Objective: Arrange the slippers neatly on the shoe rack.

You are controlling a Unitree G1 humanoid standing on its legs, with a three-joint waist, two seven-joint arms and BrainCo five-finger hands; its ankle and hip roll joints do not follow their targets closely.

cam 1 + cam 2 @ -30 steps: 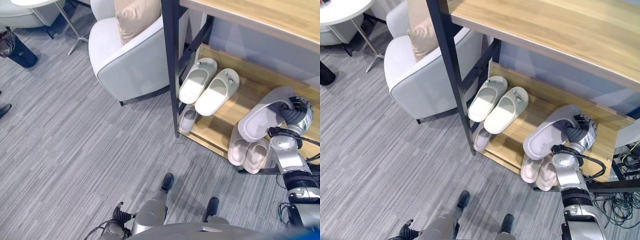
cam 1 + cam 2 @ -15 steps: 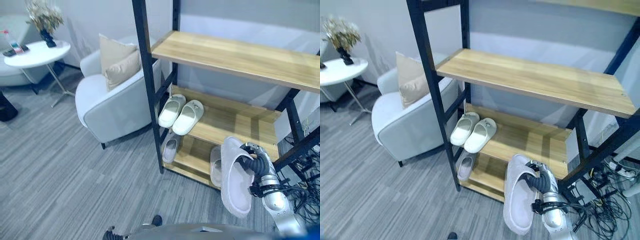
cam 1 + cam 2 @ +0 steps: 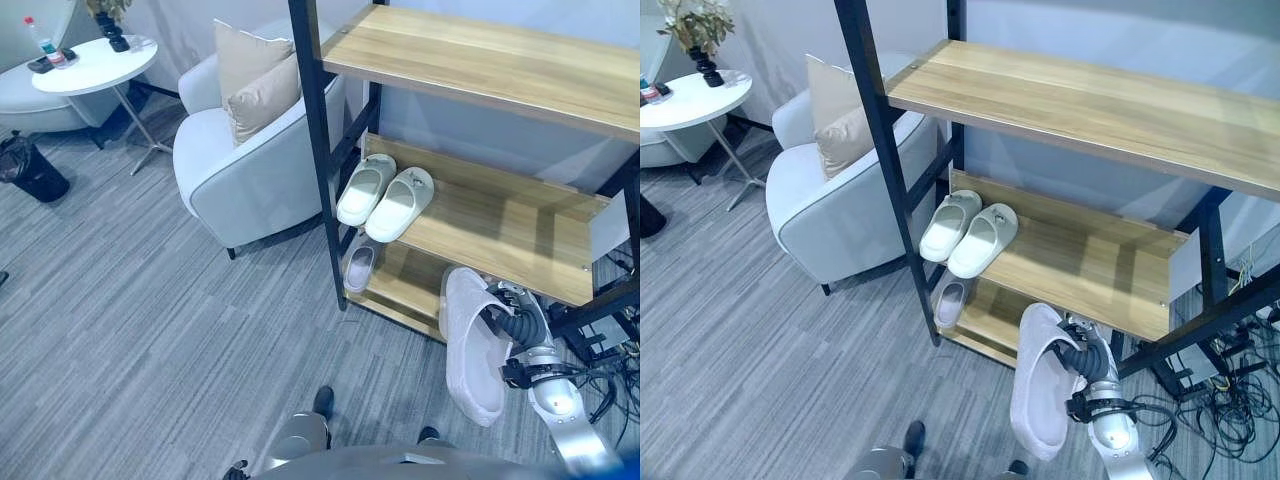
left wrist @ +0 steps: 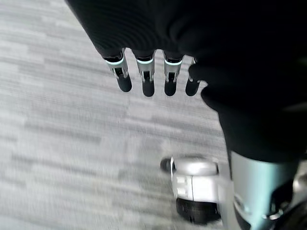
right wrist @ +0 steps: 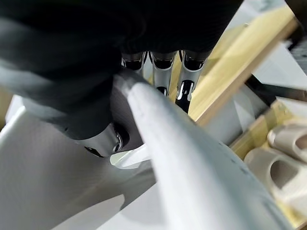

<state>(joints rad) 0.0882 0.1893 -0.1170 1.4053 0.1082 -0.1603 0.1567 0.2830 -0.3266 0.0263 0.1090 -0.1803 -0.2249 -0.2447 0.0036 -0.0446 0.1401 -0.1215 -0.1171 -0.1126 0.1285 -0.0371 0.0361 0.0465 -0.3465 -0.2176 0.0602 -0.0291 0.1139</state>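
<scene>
In front of the shoe rack [image 3: 490, 225], your right hand [image 3: 515, 325] clasps one pale slipper [image 3: 472, 345]. Your left hand [image 4: 146, 72] hangs with fingers straight over the floor.

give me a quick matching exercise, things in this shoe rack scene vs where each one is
Things:
1. held slipper
2. pair of slippers
3. single slipper
4. cushions

Places:
A. on the armchair
B. bottom shelf of the shoe rack, by the black post
C. in the right hand, in front of the rack
D. middle shelf, left end

Pairs: 1-C, 2-D, 3-B, 4-A
</scene>
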